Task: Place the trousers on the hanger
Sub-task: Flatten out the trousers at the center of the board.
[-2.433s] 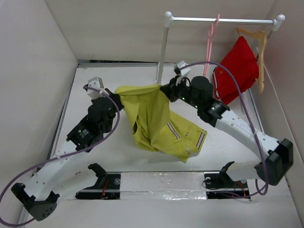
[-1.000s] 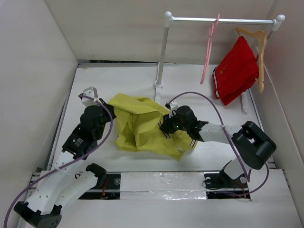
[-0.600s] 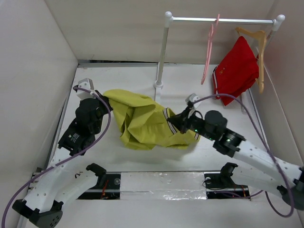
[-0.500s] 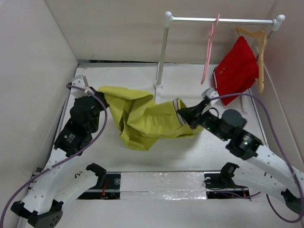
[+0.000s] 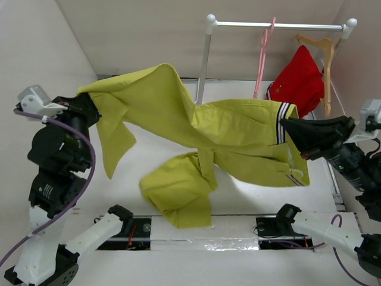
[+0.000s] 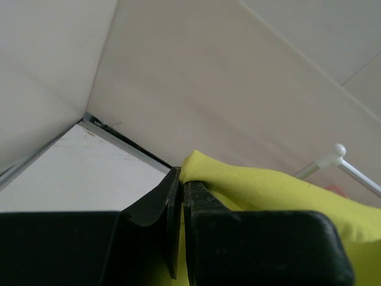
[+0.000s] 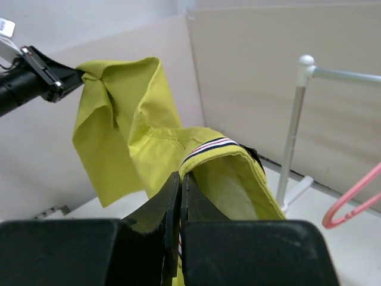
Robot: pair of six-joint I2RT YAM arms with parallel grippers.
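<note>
The mustard-yellow trousers (image 5: pixel 196 131) hang stretched in the air between both arms, one leg drooping toward the table front. My left gripper (image 5: pixel 83 100) is shut on a leg end at the upper left; the cloth shows at its tips in the left wrist view (image 6: pixel 238 179). My right gripper (image 5: pixel 284 123) is shut on the striped waistband (image 7: pixel 209 145) at the right. The pink hanger (image 5: pixel 262 56) hangs by its hook on the rail behind the trousers, and its lower curve shows in the right wrist view (image 7: pixel 351 202).
A white clothes rail (image 5: pixel 274 25) on a post (image 5: pixel 203 65) stands at the back. A tan wooden hanger (image 5: pixel 324 59) with a red garment (image 5: pixel 297 83) hangs at its right end. Walls close in on the left, back and right.
Both arms have risen and spread apart, lifting the trousers from a loose bunch between the grippers into a stretched span in the air.
</note>
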